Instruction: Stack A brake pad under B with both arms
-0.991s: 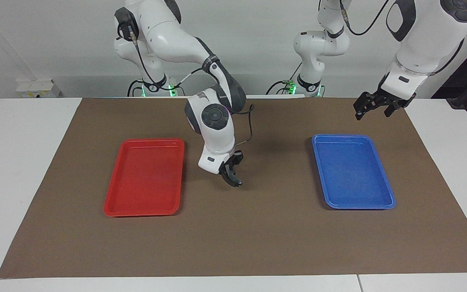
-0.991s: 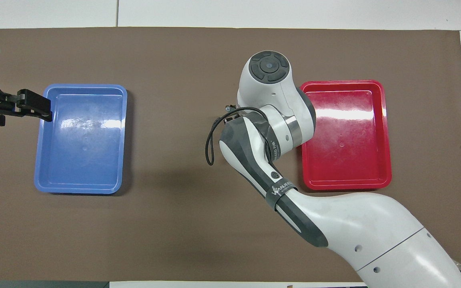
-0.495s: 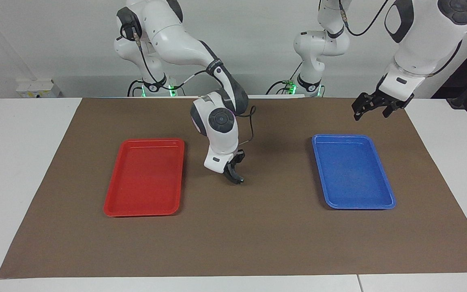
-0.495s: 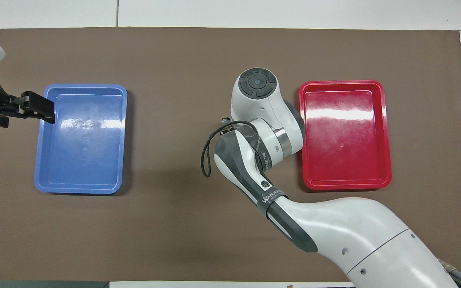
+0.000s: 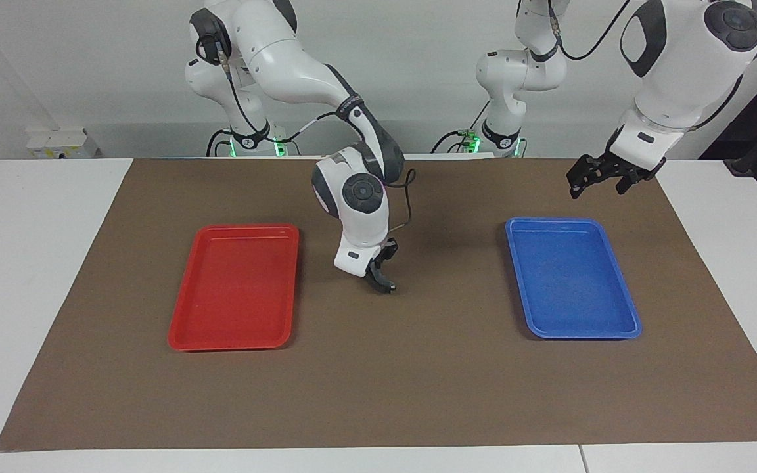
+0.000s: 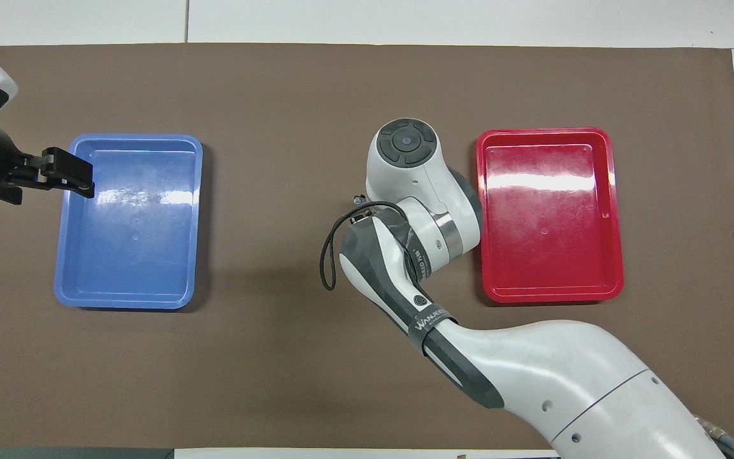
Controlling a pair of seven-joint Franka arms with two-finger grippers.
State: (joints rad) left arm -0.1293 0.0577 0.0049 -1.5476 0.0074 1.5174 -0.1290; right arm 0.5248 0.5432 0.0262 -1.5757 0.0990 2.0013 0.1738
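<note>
Right tool [image 5: 385, 286] partly closed, likely holding something, low over the mat [image 5: 378, 394] between trays; left tool [image 5: 598, 176] wide over the blue tray [image 5: 621, 282] rim. No pad visible anywhere.

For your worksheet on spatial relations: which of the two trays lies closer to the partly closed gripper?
The red tray; the right gripper hangs beside it, well away from the blue tray.

White table [image 5: 37, 276], most of its top covered by a brown paper-like mat [image 5: 391, 381]. On the mat: shallow red plastic tray [image 5: 184, 335] toward right arm's end; shallow blue plastic tray [image 5: 625, 289] toward left arm's end, well apart.
</note>
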